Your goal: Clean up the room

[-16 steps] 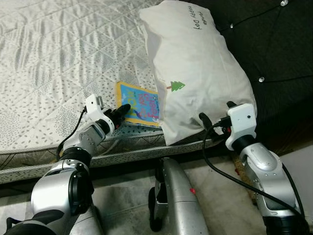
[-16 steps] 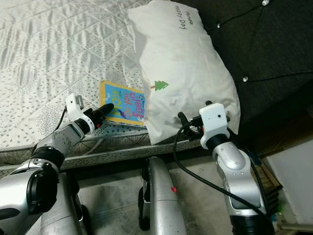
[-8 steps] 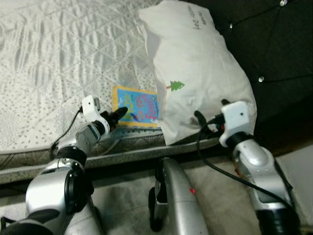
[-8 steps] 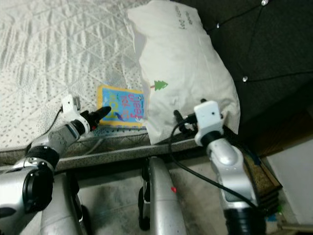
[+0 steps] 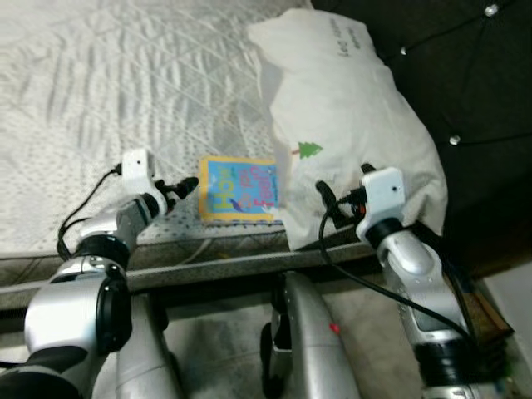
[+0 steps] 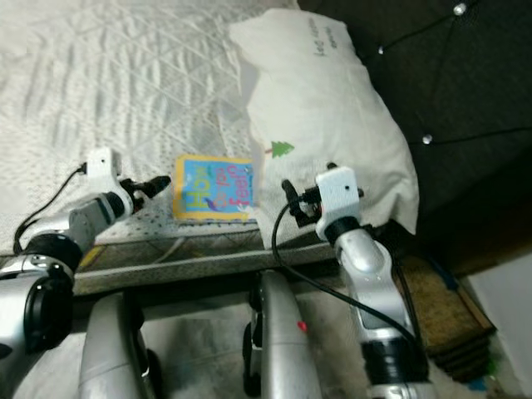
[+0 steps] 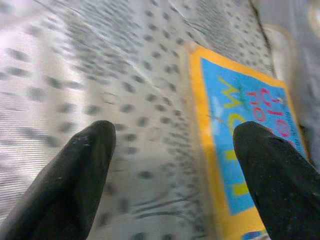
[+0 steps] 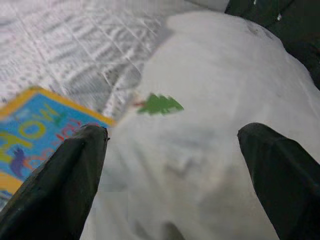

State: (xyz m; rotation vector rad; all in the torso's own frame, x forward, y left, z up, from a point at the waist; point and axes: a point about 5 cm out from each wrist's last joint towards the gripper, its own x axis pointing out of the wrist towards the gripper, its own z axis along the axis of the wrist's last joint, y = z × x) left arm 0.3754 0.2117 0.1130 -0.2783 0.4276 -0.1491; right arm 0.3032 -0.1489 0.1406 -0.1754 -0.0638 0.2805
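Book [image 5: 238,189] edge tucked under pillow [image 5: 349,125]; both grippers apart.

A thin picture book [image 5: 239,189] with a bright blue cover, a yellow border and colourful lettering is lying flat near the front edge of the quilted white bed [image 5: 100,91]. At its 3 o'clock side, a plump white pillow [image 5: 349,125] is touching or slightly overlapping the book's edge. The pillow is carrying a small green tree print and faint lettering near its far end, and it is resting lengthwise beside the dark headboard.
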